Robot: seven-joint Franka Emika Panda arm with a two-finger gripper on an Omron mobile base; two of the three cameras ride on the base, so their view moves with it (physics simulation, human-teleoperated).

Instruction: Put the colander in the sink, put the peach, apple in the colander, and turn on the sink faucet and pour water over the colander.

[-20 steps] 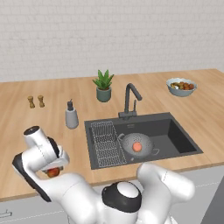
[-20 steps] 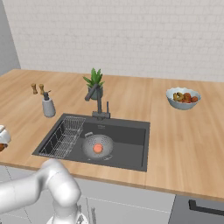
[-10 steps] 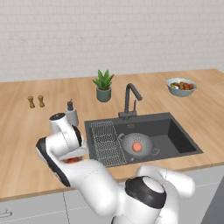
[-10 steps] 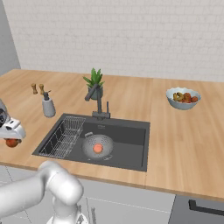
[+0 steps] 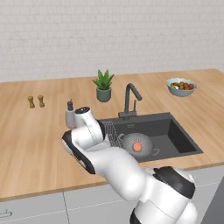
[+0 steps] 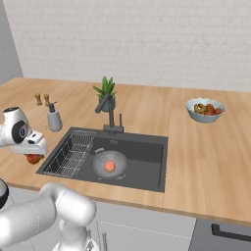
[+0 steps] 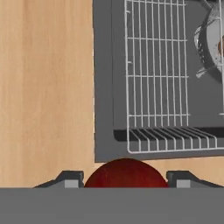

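My gripper (image 6: 33, 156) is shut on the dark red apple (image 6: 33, 159), just above the wooden counter at the sink's left rim. In the hand view the apple (image 7: 126, 173) sits between the two fingertips (image 7: 70, 178), with the gripper (image 7: 126, 180) facing the sink. The grey colander (image 5: 129, 141) (image 6: 100, 161) stands in the dark sink (image 5: 175, 135) (image 6: 142, 164) with the pinkish-orange peach (image 5: 137, 147) (image 6: 110, 166) inside it. The colander's edge (image 7: 214, 39) also shows in the hand view. The faucet (image 5: 130, 98) (image 6: 109, 110) stands behind the basin and no water runs from it.
A wire rack (image 5: 111, 131) (image 6: 73, 152) (image 7: 157, 74) fills the sink's left part. A soap dispenser (image 5: 70, 114) (image 6: 53, 119), two small shakers (image 5: 36, 101) and a potted plant (image 5: 103, 86) stand behind. A fruit bowl (image 5: 181, 86) (image 6: 206, 110) sits far right.
The arm has swung right across the counter toward the sink, carrying the apple. The colander and peach have stayed in place.
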